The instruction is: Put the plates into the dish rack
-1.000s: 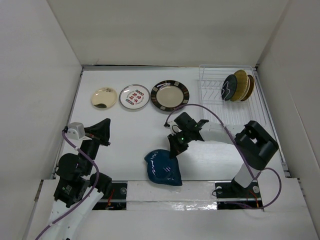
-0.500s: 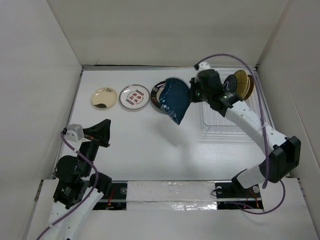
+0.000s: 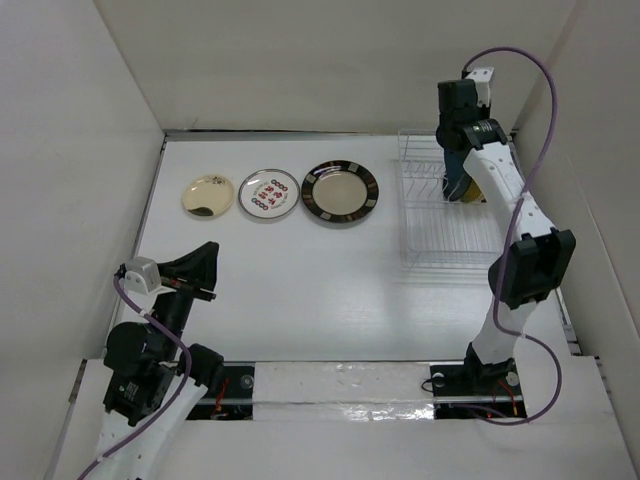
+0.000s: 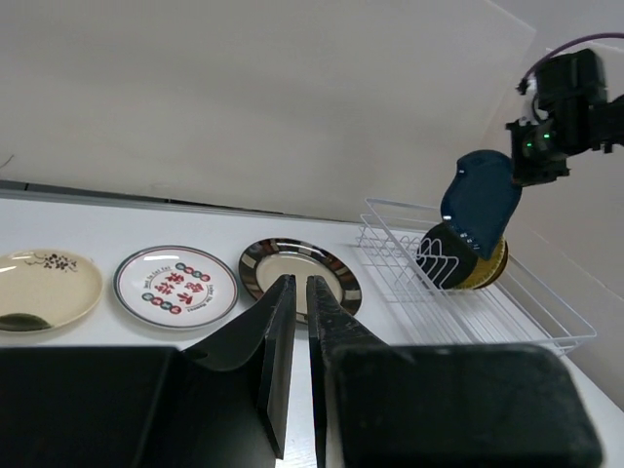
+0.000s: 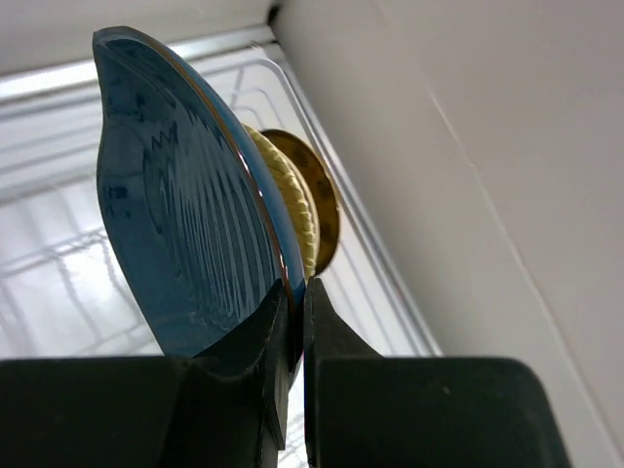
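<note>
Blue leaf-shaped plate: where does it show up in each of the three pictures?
Top external: the blue plate is at upper right, mostly hidden under the right arm, above the dish rack.
Left wrist: upper right, held on edge over the rack.
Right wrist: fills centre-left, pinched by the right claw.
Shared landmark: the white wire rack.

The blue leaf-shaped plate [image 5: 185,214] looks glossy and finely ribbed, the woven yellow plate [image 5: 292,210] rough-textured, the dish rack [image 3: 445,225] thin white wire, the table [image 3: 300,285] smooth.
</note>
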### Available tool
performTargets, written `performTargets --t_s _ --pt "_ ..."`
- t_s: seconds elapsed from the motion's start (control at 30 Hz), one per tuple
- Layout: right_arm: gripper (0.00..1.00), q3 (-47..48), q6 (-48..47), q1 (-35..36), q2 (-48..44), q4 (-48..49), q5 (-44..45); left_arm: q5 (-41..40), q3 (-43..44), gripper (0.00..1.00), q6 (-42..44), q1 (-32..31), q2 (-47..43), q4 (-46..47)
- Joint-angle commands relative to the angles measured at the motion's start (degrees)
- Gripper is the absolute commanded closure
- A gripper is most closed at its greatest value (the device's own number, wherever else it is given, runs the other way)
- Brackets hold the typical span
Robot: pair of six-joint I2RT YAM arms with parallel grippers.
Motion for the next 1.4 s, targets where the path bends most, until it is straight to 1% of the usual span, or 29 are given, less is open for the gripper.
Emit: performTargets --t_s 0.0,0.3,0.53,1.0,1.2,1.23,1.27,1.3,1.37 --pt "1.00 7.3 -5.2 1.0 1.4 0.0 8.9 0.4 0.6 0.92 -0.1 -1.5 -1.2 2.3" --pt "1.00 7.7 -8.5 1.6 7.0 1.0 13.7 0.2 0.6 0.92 -0.1 -2.1 -0.7 2.3" --pt "1.00 8.7 -10.9 2.1 9.9 2.4 15.7 0.1 0.6 0.92 -0.1 -2.1 -0.3 2.4" --pt "1.00 9.1 -9.9 4.2 18.3 2.4 14.3 -0.3 0.6 0.92 0.0 -2.1 0.4 2.4" --pt "1.00 7.1 -8.5 4.2 19.5 3.5 11.7 -0.4 0.6 0.92 -0.1 -2.1 0.9 2.3" --pt "0.97 6.6 -7.6 4.2 19.5 3.5 11.0 -0.4 0.6 0.92 0.0 -2.1 1.0 2.3" --pt "0.92 6.4 -6.9 4.2 19.4 3.2 10.5 -0.5 0.6 0.92 -0.1 -2.1 1.1 2.3" --pt "0.79 6.2 -6.2 3.6 19.2 3.0 10.1 -0.5 0.6 0.92 -0.1 -2.1 1.3 2.3" --pt "0.66 5.3 -4.9 3.6 17.5 3.3 8.5 -0.6 0.6 0.92 -0.1 -2.1 1.5 2.3"
